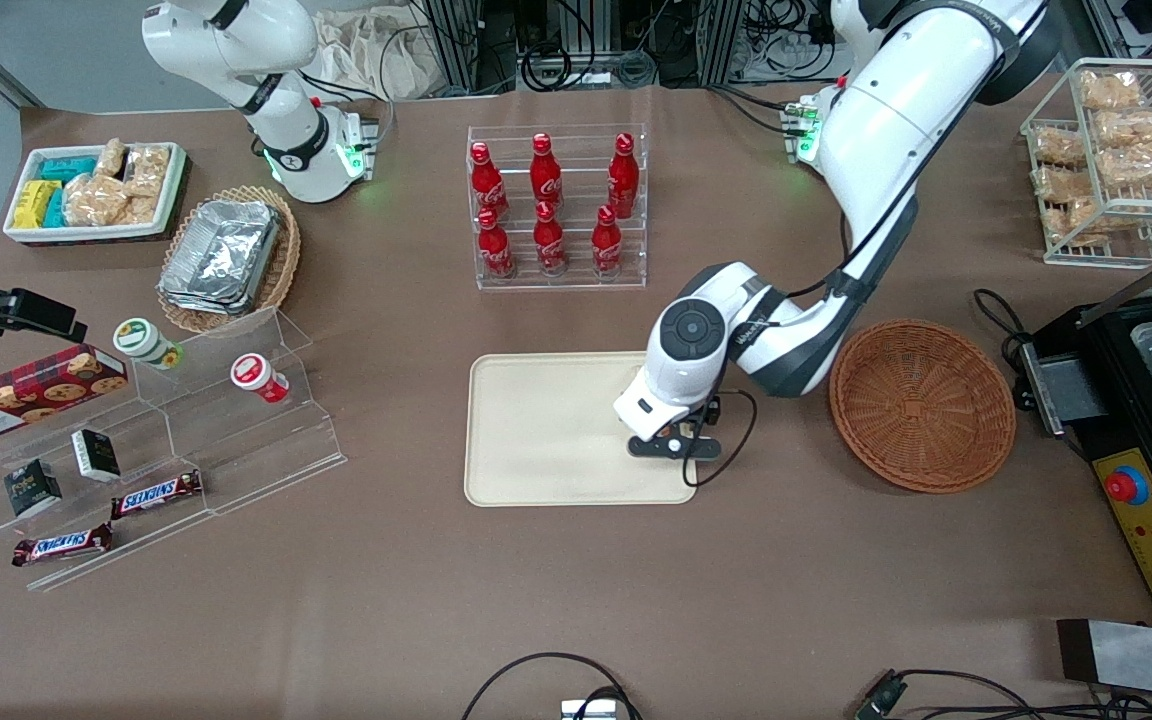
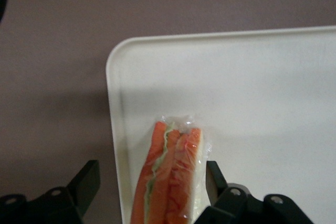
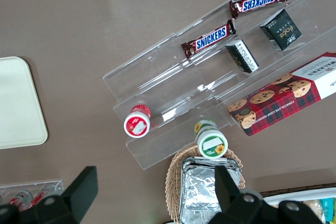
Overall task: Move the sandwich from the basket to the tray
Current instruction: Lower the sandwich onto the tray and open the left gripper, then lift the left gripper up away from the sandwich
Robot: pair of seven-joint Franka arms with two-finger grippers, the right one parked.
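Sandwich (image 2: 170, 177) lying on tray (image 2: 252, 93) near its corner, gripper (image 2: 152, 187) released, fingers spread either side, basket (image 1: 921, 405) empty.

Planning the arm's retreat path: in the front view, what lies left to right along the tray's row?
Clear stepped display stand → tray → tool over the tray's end, around the sandwich → empty basket → black machine.
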